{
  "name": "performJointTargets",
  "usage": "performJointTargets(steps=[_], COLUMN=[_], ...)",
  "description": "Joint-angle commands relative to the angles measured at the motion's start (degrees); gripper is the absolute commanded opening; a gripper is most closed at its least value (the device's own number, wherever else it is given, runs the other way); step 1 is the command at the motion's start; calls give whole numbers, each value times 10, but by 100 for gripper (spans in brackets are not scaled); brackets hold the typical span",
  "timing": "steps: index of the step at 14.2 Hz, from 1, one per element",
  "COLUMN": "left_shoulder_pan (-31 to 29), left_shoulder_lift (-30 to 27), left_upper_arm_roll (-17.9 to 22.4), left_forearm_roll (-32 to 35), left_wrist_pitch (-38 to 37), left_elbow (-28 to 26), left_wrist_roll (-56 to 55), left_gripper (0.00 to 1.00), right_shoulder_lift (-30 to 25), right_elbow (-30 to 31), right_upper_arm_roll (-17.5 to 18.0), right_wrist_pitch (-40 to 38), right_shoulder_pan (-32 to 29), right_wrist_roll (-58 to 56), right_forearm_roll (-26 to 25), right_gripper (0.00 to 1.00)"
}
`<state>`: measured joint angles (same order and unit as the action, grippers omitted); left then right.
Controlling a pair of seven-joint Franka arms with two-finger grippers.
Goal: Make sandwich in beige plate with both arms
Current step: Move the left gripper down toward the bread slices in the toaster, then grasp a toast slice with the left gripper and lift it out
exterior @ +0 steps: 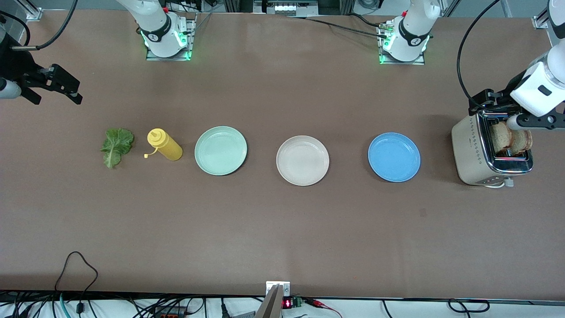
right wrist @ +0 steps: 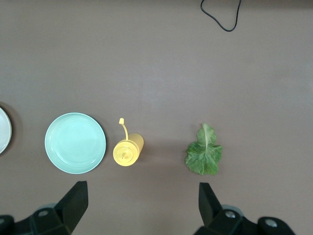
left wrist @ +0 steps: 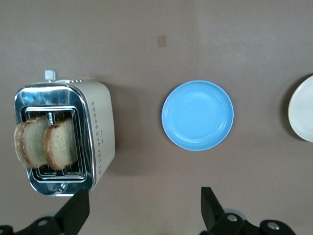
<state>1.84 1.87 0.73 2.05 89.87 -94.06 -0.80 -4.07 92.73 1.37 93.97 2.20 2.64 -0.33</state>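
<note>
Cables and a small red-lit box (exterior: pixel 287 303) sit along the bench (exterior: pixel 282 229) edge closest to the camera, so that's the room side. Bench top is plain matte brown, nothing fancy.

Row of stuff across the middle: lettuce leaf (exterior: pixel 116 146) toward the right arm's end, lying flat, its long axis running roughly toward and away from the camera with the stem end nearer the camera. Beside it a yellow squeeze bottle (exterior: pixel 164 145) standing upright, then a mint-green plate (exterior: pixel 220 150), the beige plate (exterior: pixel 303 160) in the middle with nothing on it yet, then a blue plate (exterior: pixel 394 157). Toaster (exterior: pixel 474 152) is at the left arm's end with two bread slices (left wrist: pixel 46 142) standing upright in its slots, side by side.

Left gripper (left wrist: pixel 144 210) hangs over the bench just beside the toaster, jaws wide apart, holding nothing. Right gripper (right wrist: pixel 142 208) hovers over the bench near the lettuce and bottle, jaws also spread wide, touching nothing.
</note>
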Motion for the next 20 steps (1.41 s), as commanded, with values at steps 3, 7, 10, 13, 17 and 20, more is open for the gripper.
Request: performJointTargets(steps=[3,7,10,13,17,20], left_shoulder_pan=[-33,-104,-138,-164,-179,-183], left_shoulder_lift=[70,108,132,132,122,117], left_upper_arm_roll=[2,1,1,2,2,2], left_forearm_roll=[2,1,1,2,3,13], left_wrist_pitch=[-13,-5,15,71,151,157], left_elbow=[71,71,57,10,-59,-77], left_wrist_roll=[13,106,146,170,197,198], left_gripper=[100,100,100,100,100,100], right_shoulder_lift=[-14,-14,-13,-13,-12,-12], right_elbow=[14,14,14,14,14,14], right_upper_arm_roll=[0,0,0,0,0,0], right_wrist_pitch=[2,2,4,4,4,4], right_shoulder_pan=[-6,-6,-6,-6,-5,-5], right_wrist_roll=[-10,-10,-9,-9,-10,-9], right_forearm_roll=[0,0,0,0,0,0], right_gripper=[100,100,100,100,100,100])
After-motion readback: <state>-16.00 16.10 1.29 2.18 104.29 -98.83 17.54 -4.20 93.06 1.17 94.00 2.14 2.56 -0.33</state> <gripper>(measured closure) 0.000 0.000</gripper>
